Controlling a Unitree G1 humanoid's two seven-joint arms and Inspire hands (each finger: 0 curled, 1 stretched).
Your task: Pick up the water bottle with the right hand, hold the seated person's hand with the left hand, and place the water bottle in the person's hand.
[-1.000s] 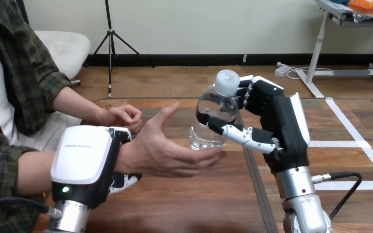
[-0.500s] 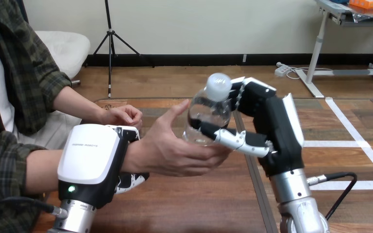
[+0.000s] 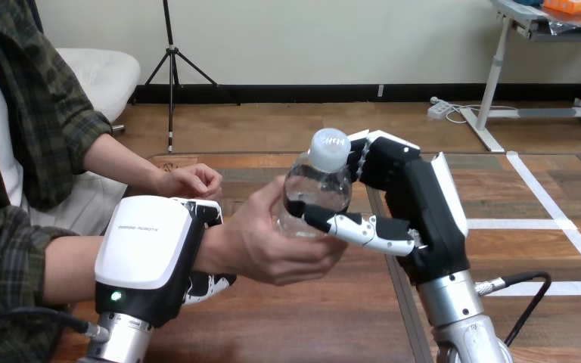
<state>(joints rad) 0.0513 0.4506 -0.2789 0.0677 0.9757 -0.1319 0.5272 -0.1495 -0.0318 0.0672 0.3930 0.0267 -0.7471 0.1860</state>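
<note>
A clear water bottle (image 3: 316, 189) with a white cap stands upright in the person's hand (image 3: 272, 242), whose palm faces up and whose fingers curl round its base. My right hand (image 3: 416, 208) is shut on the bottle, thumb across its front and fingers behind its neck. My left hand (image 3: 151, 253) wraps the wrist of that same hand from the near side, fingers curled under and over it. The person's other hand (image 3: 189, 181) rests on the table further back at the left.
The wooden table (image 3: 310, 318) stretches ahead, with a dark seam running down its middle and white tape lines (image 3: 552, 204) at the right. The person sits at the left edge.
My right hand has carried the bottle leftward into the person's palm. The person's fingers have closed round the bottle's base. My left hand has shifted slightly right with the wrist.
</note>
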